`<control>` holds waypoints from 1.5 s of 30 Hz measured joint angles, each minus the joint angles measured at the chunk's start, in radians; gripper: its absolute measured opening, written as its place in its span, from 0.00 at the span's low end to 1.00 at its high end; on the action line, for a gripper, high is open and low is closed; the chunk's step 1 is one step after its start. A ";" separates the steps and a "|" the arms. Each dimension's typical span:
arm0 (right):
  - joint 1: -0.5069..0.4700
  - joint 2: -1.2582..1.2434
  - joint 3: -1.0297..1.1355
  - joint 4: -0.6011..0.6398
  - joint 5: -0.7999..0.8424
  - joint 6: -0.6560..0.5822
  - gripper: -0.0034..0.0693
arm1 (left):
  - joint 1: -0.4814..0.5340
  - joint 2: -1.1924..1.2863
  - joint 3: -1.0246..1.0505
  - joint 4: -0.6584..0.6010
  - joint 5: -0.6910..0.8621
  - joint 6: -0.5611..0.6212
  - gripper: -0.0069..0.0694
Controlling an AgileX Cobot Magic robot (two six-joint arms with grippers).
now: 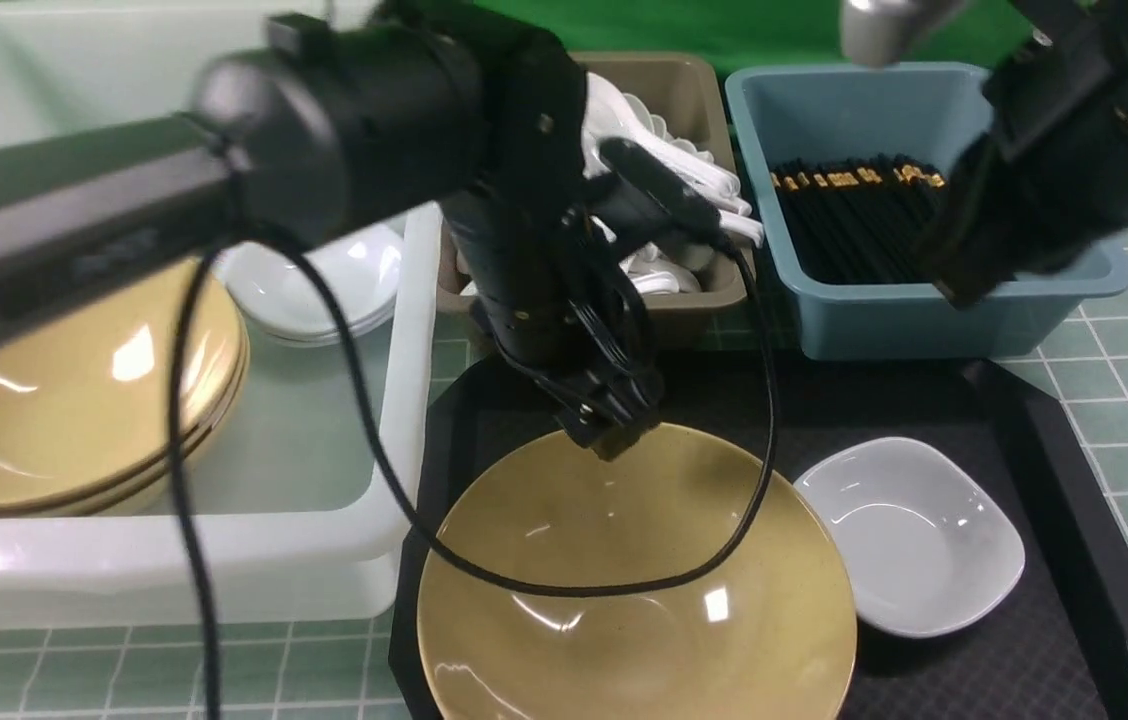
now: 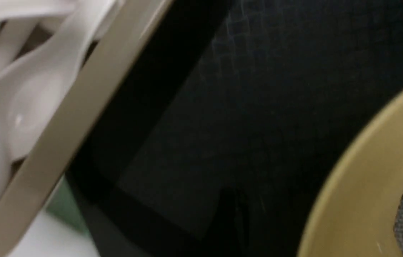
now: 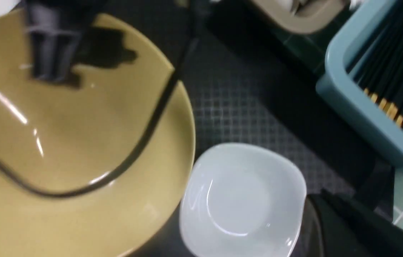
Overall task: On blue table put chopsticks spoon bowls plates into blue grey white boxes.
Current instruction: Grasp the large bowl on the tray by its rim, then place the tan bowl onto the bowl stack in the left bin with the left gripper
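We set the left claw (image 1: 609, 432), wide open, at the rim of the bowl (image 1: 624, 520) on the black tray (image 1: 1074, 620), likely bound for the white box (image 1: 414, 380); the right claw (image 1: 964, 275) hangs clenched near the blue box (image 1: 924, 325).

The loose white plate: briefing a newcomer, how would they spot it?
Find the black tray in front of the blue bin. On it, right of the big yellow bowl, sits the small rounded-square plate. Other white plates lie inside the white tub.
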 joint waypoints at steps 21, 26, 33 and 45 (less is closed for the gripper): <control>0.115 -0.056 0.008 0.102 -0.027 -0.097 0.10 | 0.005 -0.005 -0.012 -0.148 0.110 -0.080 0.10; 0.246 -0.047 -0.106 0.097 -0.024 -0.109 0.10 | 0.101 -0.188 -0.009 -0.136 0.092 -0.143 0.10; 0.408 0.057 -0.277 0.044 -0.023 -0.109 0.10 | 0.423 -0.462 0.051 -0.271 0.096 -0.171 0.10; 0.516 0.335 -0.582 0.032 -0.004 -0.164 0.11 | 1.183 -0.684 0.441 -0.382 -0.124 -0.193 0.10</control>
